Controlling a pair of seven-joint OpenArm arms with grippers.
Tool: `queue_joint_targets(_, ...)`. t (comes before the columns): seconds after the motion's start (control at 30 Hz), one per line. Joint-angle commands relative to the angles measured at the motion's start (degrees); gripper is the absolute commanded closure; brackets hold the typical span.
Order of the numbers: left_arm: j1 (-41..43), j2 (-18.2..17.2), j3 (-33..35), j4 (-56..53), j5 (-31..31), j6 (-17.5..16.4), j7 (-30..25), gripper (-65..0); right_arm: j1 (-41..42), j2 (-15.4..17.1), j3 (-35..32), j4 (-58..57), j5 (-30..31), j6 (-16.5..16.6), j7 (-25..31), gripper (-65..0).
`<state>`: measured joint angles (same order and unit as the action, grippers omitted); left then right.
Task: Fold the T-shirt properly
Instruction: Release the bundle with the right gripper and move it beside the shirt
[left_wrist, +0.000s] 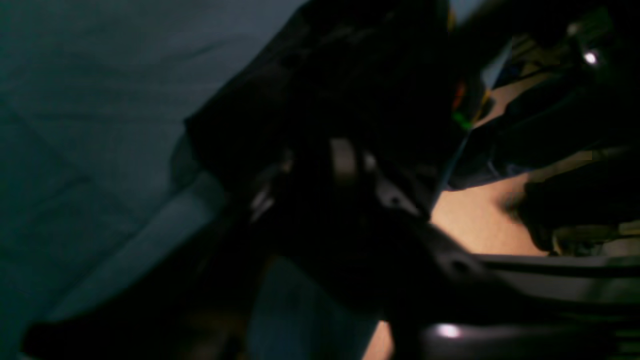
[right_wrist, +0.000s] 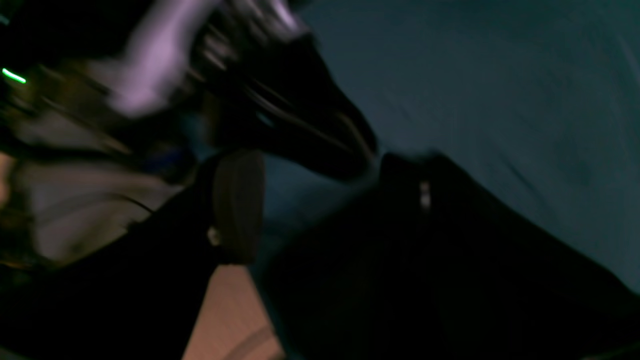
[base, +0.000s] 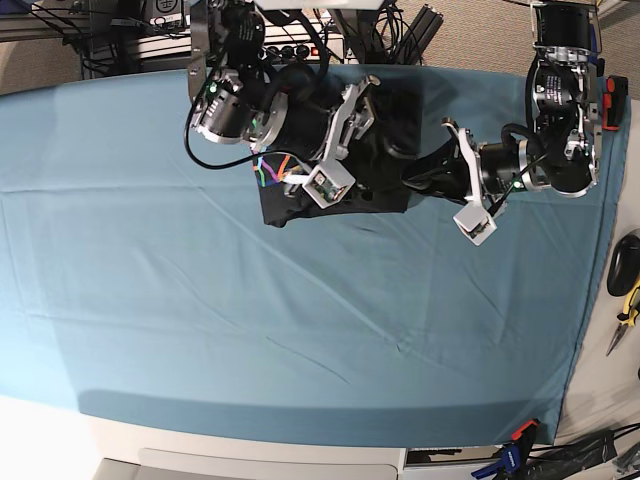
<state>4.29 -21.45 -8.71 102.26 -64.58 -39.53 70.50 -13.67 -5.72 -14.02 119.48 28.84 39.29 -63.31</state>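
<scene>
Both wrist views dark and smeared, T-shirt (base: 345, 160) print mostly covered (by the arms), folds unreadable

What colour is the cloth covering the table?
Teal, plain with no pattern; the table cloth shows best in the base view.

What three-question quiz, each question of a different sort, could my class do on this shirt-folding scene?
1. True or false: the T-shirt lies spread flat across the whole teal table cloth.
2. Multiple choice: where on the cloth does the shirt sit in the base view? A) near edge B) far edge, around the middle C) left end.
3. Short answer: what shows at the shirt's left edge in the base view, by the right gripper?

Key:
1. False: it is a bunched dark bundle between the two arms.
2. B.
3. A patch of multicoloured line print.
</scene>
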Motion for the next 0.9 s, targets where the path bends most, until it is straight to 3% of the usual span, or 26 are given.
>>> queue_joint_targets(0.0, -0.6, -0.6, -0.4, 0.9, -1.4, -0.5, -1.1, -14.1, 0.5, -0.3, -0.1, 1.8, 0.3, 0.7, 2.3, -35.9)
queue_joint_targets(0.1, -0.6, -0.6, -0.4, 0.9, -1.4, -0.5, -1.1, -14.1, 0.4, -0.3, -0.1, 3.5, -4.2, -0.4, 2.4, -29.7)
queue_joint_targets(0.3, -0.5, -0.6, -0.4, 0.9, -0.5, -0.5, -1.1, -14.1, -0.9, -0.2, -0.1, 9.6, -13.3, -3.6, 3.2, -29.1)
queue_joint_targets(0.43, -0.1, -0.6, -0.4, 0.9, -0.2, -0.5, -1.1, -14.1, -0.9, 1.9, 1.9, 11.7, -25.0, -9.0, 6.2, -29.1)
queue_joint_targets(0.53, 0.4, -0.6, -0.4, 0.9, -0.1, -0.5, -1.1, -14.1, -0.7, 3.8, 9.1, 11.7, -28.7, -14.2, 7.5, -29.1)
queue_joint_targets(0.6, 0.9, -0.6, -0.4, 0.9, -0.2, -0.5, -1.1, -14.1, -0.6, 4.4, 16.1, 11.6, -27.9, -16.1, 7.4, -30.0)
queue_joint_targets(0.67, 1.3, -0.6, -0.4, 0.9, -0.1, -0.5, -1.1, -14.1, -0.5, 5.2, 23.8, 11.6, -23.7, -16.8, 7.7, -36.8)
queue_joint_targets(0.73, 1.6, -0.6, -0.4, 0.9, -0.1, -0.5, -1.1, -14.1, -0.5, 5.7, 30.9, 11.2, -16.8, -16.9, 8.9, -42.3)
queue_joint_targets(0.87, 1.7, -0.6, -0.4, 0.9, 0.5, -0.5, -1.1, -14.1, 0.9, 5.7, 40.9, 6.9, -3.1, -17.3, 7.2, -43.1)
